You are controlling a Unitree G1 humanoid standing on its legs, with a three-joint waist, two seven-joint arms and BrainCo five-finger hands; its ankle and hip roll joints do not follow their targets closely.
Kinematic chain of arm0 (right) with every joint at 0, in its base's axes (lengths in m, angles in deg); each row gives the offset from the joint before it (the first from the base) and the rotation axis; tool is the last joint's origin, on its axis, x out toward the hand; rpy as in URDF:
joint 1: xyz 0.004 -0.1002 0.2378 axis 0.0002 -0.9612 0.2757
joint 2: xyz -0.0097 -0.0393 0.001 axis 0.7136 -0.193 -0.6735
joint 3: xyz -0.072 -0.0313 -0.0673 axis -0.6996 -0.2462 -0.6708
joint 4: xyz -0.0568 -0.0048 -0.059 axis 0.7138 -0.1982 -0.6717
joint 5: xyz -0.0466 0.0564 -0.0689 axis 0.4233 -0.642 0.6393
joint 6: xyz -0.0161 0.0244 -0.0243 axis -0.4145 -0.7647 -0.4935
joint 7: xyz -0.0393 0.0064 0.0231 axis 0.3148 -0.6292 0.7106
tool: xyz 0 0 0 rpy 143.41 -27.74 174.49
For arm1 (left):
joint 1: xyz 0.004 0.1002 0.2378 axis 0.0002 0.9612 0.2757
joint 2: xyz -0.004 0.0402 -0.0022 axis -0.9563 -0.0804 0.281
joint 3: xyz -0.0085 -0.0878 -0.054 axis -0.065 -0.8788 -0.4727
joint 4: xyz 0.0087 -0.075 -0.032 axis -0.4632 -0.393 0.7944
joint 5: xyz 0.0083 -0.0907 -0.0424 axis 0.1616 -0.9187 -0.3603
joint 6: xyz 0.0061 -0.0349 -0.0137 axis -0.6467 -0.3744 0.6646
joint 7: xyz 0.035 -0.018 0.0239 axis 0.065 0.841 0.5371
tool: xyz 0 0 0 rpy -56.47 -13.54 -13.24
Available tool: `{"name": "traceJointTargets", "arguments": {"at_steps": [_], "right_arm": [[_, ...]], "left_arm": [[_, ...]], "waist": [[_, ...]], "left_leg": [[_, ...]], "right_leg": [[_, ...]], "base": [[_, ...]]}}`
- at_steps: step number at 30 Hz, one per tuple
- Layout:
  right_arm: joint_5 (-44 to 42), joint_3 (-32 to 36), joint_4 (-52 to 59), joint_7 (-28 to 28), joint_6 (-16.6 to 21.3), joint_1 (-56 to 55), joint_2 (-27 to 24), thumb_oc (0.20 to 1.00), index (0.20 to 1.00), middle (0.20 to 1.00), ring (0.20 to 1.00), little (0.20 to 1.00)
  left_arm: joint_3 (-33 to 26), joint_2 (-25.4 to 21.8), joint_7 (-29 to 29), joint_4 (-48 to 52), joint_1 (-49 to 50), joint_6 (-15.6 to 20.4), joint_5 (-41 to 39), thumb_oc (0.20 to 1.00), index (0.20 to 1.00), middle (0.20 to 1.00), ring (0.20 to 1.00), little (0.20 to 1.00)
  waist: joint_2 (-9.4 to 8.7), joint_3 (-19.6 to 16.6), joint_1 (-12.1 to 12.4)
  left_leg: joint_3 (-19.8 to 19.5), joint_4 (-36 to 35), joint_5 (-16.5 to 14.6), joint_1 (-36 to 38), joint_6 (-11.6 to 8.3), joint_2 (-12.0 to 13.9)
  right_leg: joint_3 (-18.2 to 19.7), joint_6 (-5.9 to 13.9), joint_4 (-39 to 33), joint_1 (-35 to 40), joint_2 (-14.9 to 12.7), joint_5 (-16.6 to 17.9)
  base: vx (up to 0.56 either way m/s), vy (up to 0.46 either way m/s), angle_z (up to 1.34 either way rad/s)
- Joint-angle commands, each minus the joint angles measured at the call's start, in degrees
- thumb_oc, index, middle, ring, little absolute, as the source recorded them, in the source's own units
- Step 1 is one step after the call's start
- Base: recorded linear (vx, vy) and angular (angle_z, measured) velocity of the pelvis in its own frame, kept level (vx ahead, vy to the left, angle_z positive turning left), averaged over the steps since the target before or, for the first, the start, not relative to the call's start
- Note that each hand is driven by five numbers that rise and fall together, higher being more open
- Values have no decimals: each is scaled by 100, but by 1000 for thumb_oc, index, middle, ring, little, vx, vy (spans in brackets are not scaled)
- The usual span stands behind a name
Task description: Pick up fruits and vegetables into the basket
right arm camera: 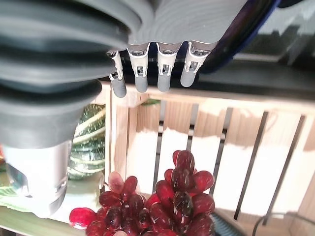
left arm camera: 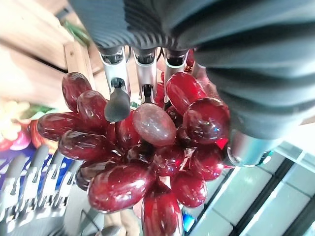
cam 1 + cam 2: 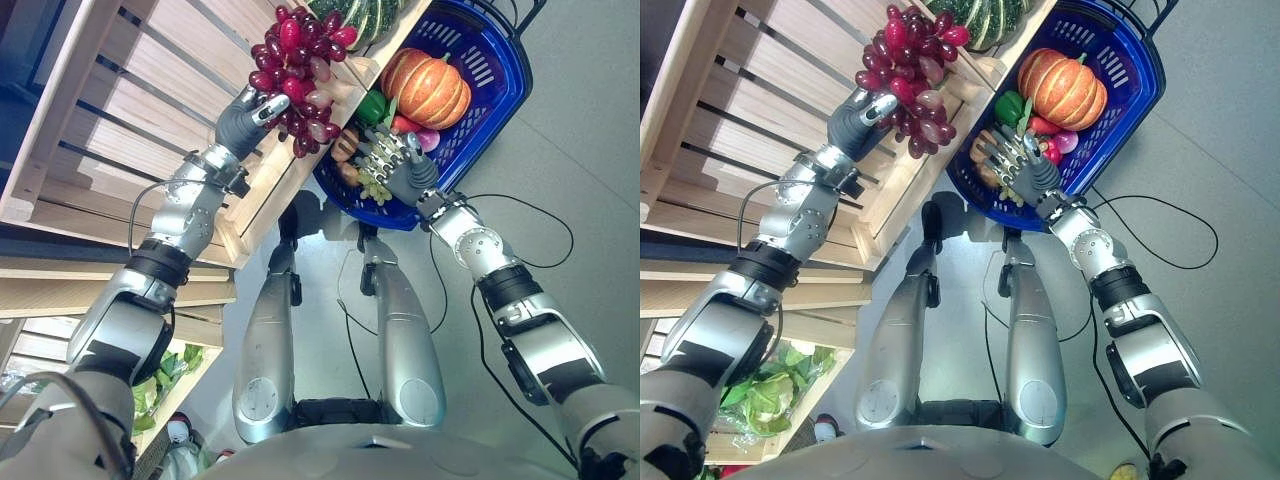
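Left hand [image 3: 243, 122]: raised over the slatted wooden crate [image 3: 120, 110], fingers curled round the red grape bunch [image 3: 302, 75].
Grape bunch: held clear of the crate's edge, over the crate's side next to the blue basket [image 3: 500, 80]; most of the grapes stand above and beyond the hand.
Finger contact: in the left wrist view, the dark fingertips [image 2: 118, 104] press into the near side of the cluster, with the thumb against its opposite side; grapes bulge out past the fingertips all round.
Right hand [image 3: 398, 168]: at the near rim of the blue basket, fingers straight and slightly spread, holding nothing; whether they touch the rim cannot be told.
Right fingers, wrist view: a straight row of fingers [image 1: 166, 78] lying just under the basket's blue edge.
Basket contents: an orange pumpkin [image 3: 427, 86], a green pepper [image 3: 371, 106], a pale green grape cluster [image 3: 376, 189] and smaller red items.
Crate contents: a dark green striped squash [image 3: 360, 18] just behind the grape bunch.
Lower shelf: leafy greens [image 3: 765, 395].
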Motion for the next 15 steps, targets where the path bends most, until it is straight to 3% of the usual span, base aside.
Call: {"name": "traceJointTargets", "arguments": {"at_steps": [1, 8, 15], "right_arm": [[-438, -46, 605, -369, -135, -111, 66, 1000, 1000, 1000, 1000, 1000], [-927, -185, 646, -546, -240, 70, 14, 1000, 1000, 1000, 1000, 1000], [-1294, -292, 865, -672, -58, 232, -67, 1000, 1000, 1000, 1000, 1000]], "left_arm": [[2, -119, -396, 580, -286, 314, -77, 200, 200, 200, 200, 200], [333, -214, -763, 806, -438, 126, -105, 200, 200, 200, 200, 200], [716, -329, -1174, 1045, -566, -217, -148, 200, 200, 200, 200, 200]], "waist": [[-74, -209, 136], [-69, -209, 169], [-72, -209, 178]], "left_leg": [[30, 399, -627, 59, 32, -318], [8, 398, -626, 56, 44, -344], [-9, 436, -643, 24, 62, -382]], "right_leg": [[-48, 498, -243, 374, 65, 11], [-74, 515, -292, 386, 32, 71], [-75, 545, -305, 365, 20, 123]], "base": [[0, 0, 0], [2, -3, 1], [10, -12, 3]]}}
